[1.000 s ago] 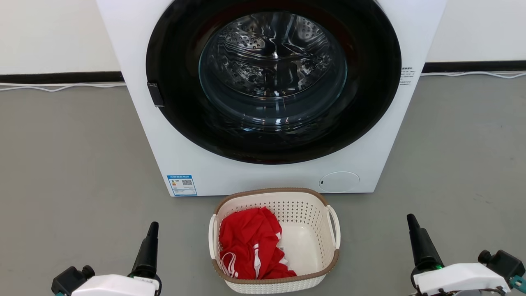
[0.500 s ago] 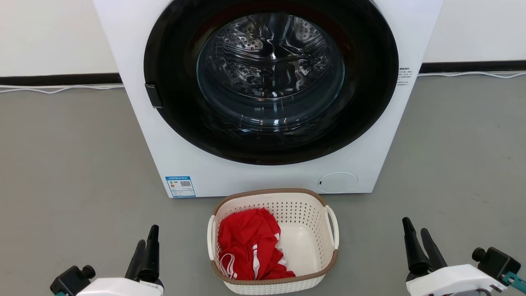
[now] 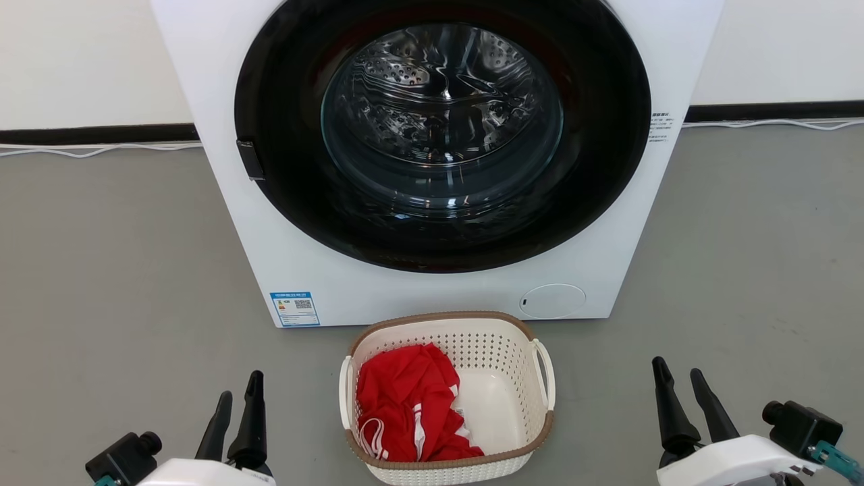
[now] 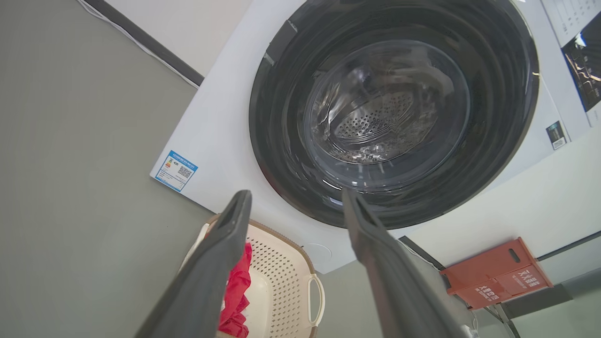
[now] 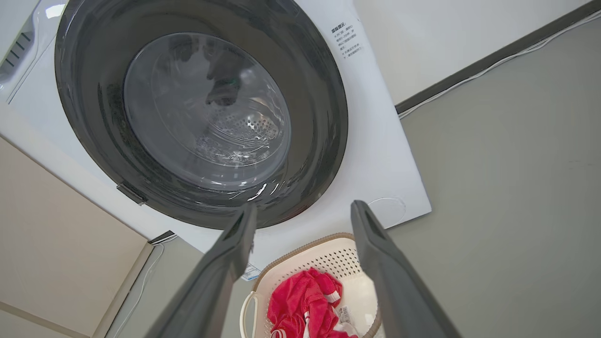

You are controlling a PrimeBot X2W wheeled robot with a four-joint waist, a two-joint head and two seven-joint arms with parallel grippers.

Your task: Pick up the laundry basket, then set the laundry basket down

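**Basket on floor, both pincers free**

The laundry basket [image 3: 472, 343] stands on the floor [image 3: 121, 270] just in front of the washing machine [image 3: 297, 250], with a red garment [image 3: 405, 398] inside. The left pincer [image 3: 240, 386] and the right pincer [image 3: 675, 368] flank it, well apart from it, fingers parted, holding nothing

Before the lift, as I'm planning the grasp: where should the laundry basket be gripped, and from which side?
Probably by its two white loop handles: left gripper on the left handle from outside, right gripper on the right handle. The laundry basket sits upright between both open grippers, and the loops stand clear of its walls.
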